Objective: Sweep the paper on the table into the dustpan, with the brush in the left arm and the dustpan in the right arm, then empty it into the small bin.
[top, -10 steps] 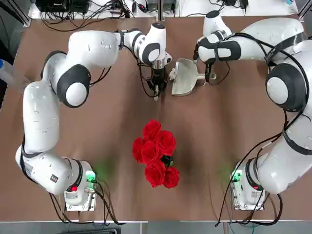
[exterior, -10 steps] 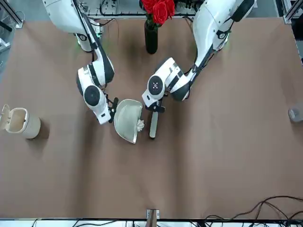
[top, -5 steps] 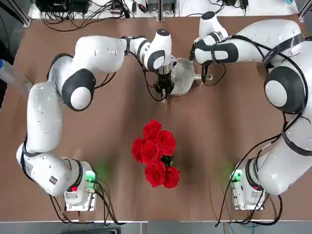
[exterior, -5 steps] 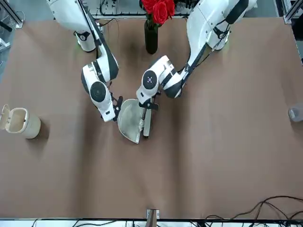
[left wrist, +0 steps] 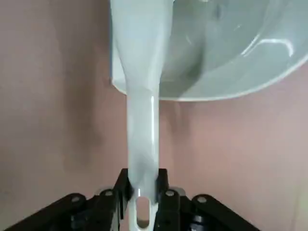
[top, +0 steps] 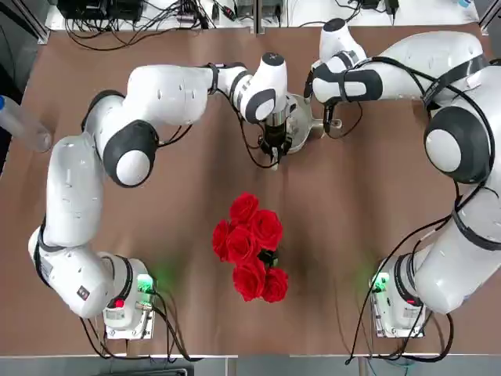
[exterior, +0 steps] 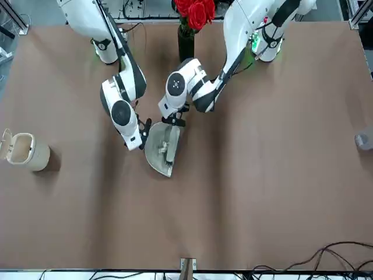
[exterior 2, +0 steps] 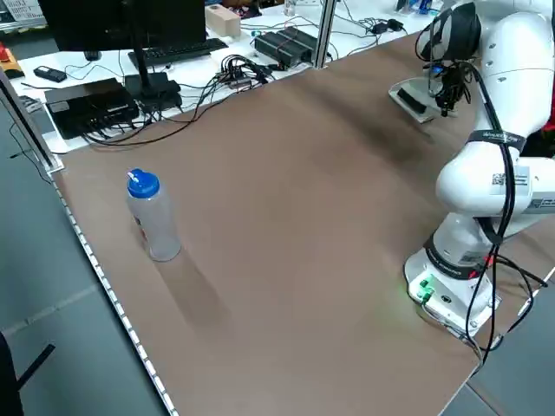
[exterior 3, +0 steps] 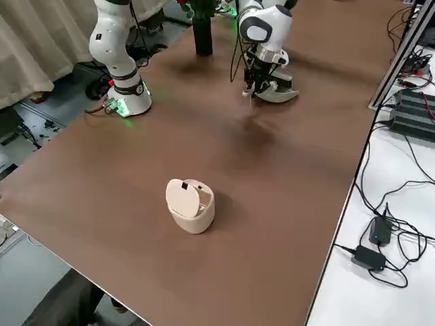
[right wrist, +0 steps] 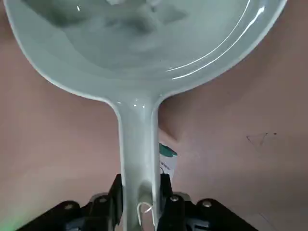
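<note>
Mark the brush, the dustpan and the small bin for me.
Brush (left wrist: 143,125): left wrist view, on its white handle.
Dustpan (right wrist: 137,144): right wrist view, on its handle.
Small bin (exterior 3: 192,222): right side view, on its outer wall.

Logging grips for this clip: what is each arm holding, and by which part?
The left jaws hold the hand brush near the end of its white handle; the right jaws hold the dustpan by its short handle.

In the right wrist view, the dustpan's (right wrist: 139,72) far rim is cut off.
</note>
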Robot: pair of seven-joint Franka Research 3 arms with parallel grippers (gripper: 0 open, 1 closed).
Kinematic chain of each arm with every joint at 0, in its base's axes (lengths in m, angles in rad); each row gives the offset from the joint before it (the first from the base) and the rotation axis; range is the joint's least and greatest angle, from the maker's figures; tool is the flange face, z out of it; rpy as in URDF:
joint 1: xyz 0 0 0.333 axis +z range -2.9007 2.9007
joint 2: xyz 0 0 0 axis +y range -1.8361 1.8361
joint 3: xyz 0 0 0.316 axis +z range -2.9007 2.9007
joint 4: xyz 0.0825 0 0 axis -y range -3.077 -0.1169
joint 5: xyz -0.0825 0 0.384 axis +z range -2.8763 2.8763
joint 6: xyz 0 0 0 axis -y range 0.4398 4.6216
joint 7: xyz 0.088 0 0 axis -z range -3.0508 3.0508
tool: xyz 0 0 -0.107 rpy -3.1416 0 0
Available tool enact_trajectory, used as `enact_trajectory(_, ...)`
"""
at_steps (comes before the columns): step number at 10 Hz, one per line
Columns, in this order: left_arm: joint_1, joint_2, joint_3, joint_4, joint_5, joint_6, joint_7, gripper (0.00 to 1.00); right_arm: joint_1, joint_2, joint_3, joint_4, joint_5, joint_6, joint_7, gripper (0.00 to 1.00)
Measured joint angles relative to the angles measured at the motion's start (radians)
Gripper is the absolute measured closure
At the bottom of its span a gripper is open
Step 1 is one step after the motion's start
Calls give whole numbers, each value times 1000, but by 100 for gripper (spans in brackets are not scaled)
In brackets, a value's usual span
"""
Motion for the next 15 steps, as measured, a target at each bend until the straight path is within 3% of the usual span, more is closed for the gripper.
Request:
enact_trajectory(5, 153, -39, 3, 19, 0, -153, 75, 73, -58, -33, -12, 24, 82, -48, 9, 67)
enact_trajectory(9, 287, -150, 7, 12, 1, -309, 105, 73, -115, -80, -13, 27, 204, -69, -10, 67)
enact_trajectory(11, 425, -237, 8, -70, 25, -320, 154, 73, -143, -102, -13, 27, 251, -72, -53, 67)
enact_trajectory(15, 703, -389, 8, -274, 44, -281, 451, 73, -197, -111, -16, 28, 334, -50, -98, 67)
